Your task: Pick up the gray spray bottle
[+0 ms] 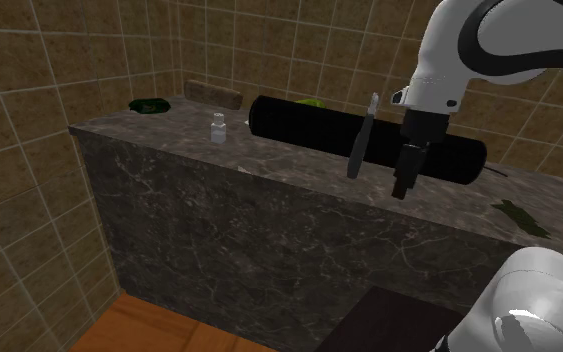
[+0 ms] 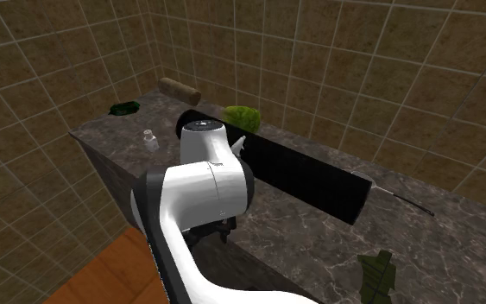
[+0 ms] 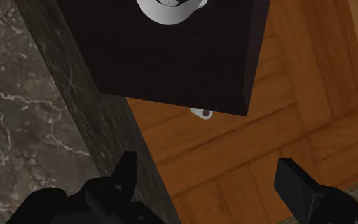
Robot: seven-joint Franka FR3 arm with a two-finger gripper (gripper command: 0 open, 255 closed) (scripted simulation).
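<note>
spray bottle (image 1: 217, 128): tall, slim dark gray body with a narrow light nozzle, standing upright on the dark marbled counter (image 1: 299, 165), close to its front edge, right of the shoulder view's middle. It sits in front of the middle of the long black cylinder (image 1: 309, 125), and well apart from the dark green item (image 1: 150, 105) at the corner

Brown tiled walls (image 1: 29, 80), dark marble counter (image 1: 269, 230), wooden floor (image 1: 159, 330)

Shoulder view: beside the stand (image 1: 399, 320), low, facing the counter (image 1: 269, 230). Second exterior view: higher, close behind the arm (image 2: 206, 186), same counter. Wrist view: straight down onto floor (image 3: 234, 165).
</note>
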